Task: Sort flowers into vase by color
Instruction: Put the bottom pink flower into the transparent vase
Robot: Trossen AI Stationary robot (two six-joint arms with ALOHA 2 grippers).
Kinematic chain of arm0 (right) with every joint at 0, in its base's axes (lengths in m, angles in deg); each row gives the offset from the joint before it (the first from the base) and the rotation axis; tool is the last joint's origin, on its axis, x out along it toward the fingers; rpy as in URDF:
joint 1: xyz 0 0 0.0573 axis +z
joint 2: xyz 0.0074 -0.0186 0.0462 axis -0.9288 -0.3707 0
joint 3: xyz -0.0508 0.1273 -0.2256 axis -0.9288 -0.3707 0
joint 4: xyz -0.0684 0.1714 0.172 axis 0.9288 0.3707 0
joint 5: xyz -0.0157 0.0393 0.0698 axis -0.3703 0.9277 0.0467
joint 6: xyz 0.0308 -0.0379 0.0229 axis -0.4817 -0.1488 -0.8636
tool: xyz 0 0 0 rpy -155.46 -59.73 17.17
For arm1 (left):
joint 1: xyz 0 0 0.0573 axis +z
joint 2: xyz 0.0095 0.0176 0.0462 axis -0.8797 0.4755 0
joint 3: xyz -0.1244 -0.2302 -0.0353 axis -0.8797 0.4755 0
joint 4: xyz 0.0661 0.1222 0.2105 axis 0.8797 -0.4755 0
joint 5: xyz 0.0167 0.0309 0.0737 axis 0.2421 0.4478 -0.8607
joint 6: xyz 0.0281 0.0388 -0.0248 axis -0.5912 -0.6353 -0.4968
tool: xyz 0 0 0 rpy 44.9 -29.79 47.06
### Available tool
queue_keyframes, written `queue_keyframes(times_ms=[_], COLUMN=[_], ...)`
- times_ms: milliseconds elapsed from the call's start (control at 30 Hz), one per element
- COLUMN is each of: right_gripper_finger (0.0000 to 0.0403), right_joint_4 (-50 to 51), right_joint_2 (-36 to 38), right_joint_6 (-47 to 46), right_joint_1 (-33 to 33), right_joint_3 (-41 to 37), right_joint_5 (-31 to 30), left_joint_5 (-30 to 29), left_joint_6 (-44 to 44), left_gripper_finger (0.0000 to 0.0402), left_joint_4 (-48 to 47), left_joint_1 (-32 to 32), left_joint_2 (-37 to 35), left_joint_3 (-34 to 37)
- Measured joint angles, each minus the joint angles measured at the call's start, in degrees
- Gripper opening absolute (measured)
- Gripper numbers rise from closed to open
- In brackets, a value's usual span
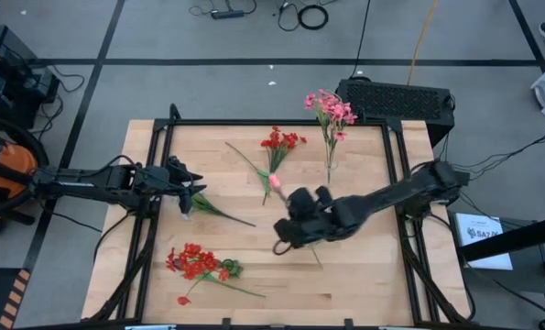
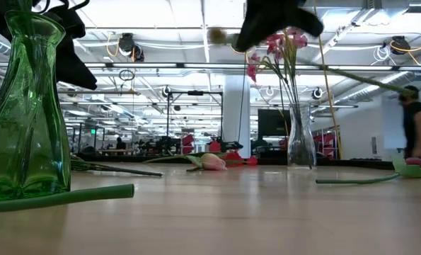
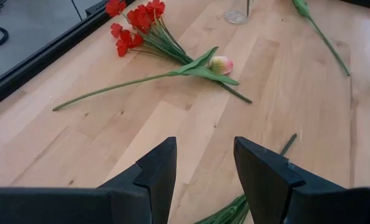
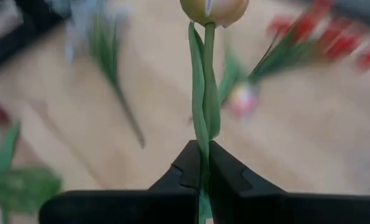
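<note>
My right gripper is shut on a tulip stem, its yellowish-pink bud out beyond the fingertips. It hangs over the table's middle. A pink tulip and a red blossom cluster lie flat on the wood behind it. Pink blooms stand in a clear vase at the far edge. Red blossoms lie near the near-left corner. My left gripper is open above the left side of the table, beside a pale sprig, touching nothing. My right gripper pinches the tulip's thin green stem between its two fingers, a stalk's length below the bud. The stem runs along the fingers and out past their tips. The tulip is lifted clear of the table, its stalk trailing behind the gripper.
A green glass vase stands at the near left, close to the low camera, with a loose green stalk lying before it. Another stem lies at the near right. A black box sits beyond the far edge. A person stands in the room behind.
</note>
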Motion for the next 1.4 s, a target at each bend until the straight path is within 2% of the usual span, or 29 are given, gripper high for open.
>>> queue_keyframes(times_ms=[133,333,467,567,600,700,800,900,1000,1200,1400], right_gripper_finger=[0.0003,0.0003,0.0003,0.0003,0.0002,0.0002,0.0001,0.0001,0.0001,0.0,0.0], right_joint_4=[4.0,14.9,28.1,39.6,41.3,39.4,40.7,40.9,39.9,39.0,35.9], right_joint_2=[5.5,11.9,13.7,14.2,14.3,17.4,21.9,26.6,31.8,35.9,35.2], right_joint_6=[0.0,-2.5,-13.3,-24.8,-28.6,-31.2,-40.3,-48.9,-51.3,-46.8,-42.4], right_joint_1=[1.7,3.1,5.9,8.4,9.0,9.4,8.3,8.3,8.3,8.5,11.2], right_joint_3=[0.0,0.1,0.1,-0.5,-1.4,-7.7,-15.1,-22.7,-27.7,-29.7,-29.7], right_joint_5=[-11.2,-23.2,-32.7,-39.3,-41.3,-47.4,-51.6,-52.1,-52.4,-52.6,-52.5], left_joint_5=[-0.1,-0.5,-0.5,-0.5,-0.5,-1.4,-2.7,-3.3,-3.3,-3.8,-5.5], left_joint_6=[0.0,0.0,0.0,0.0,0.0,-0.4,-0.3,-0.3,-0.3,-0.3,-0.3], left_gripper_finger=[0.0168,0.0168,0.0168,0.0168,0.0168,0.0168,0.0168,0.0168,0.0168,0.0168,0.0168], left_joint_4=[0.0,0.0,0.0,0.0,0.0,0.0,0.2,0.5,0.5,0.5,0.5], left_joint_1=[0.0,0.0,0.0,0.0,0.0,0.0,0.0,0.0,0.0,0.0,0.0], left_joint_2=[0.0,0.0,0.0,0.0,0.0,0.0,0.0,0.0,0.0,0.3,0.4], left_joint_3=[0.0,0.0,0.0,0.0,0.0,0.0,0.0,0.0,0.0,0.0,0.0])
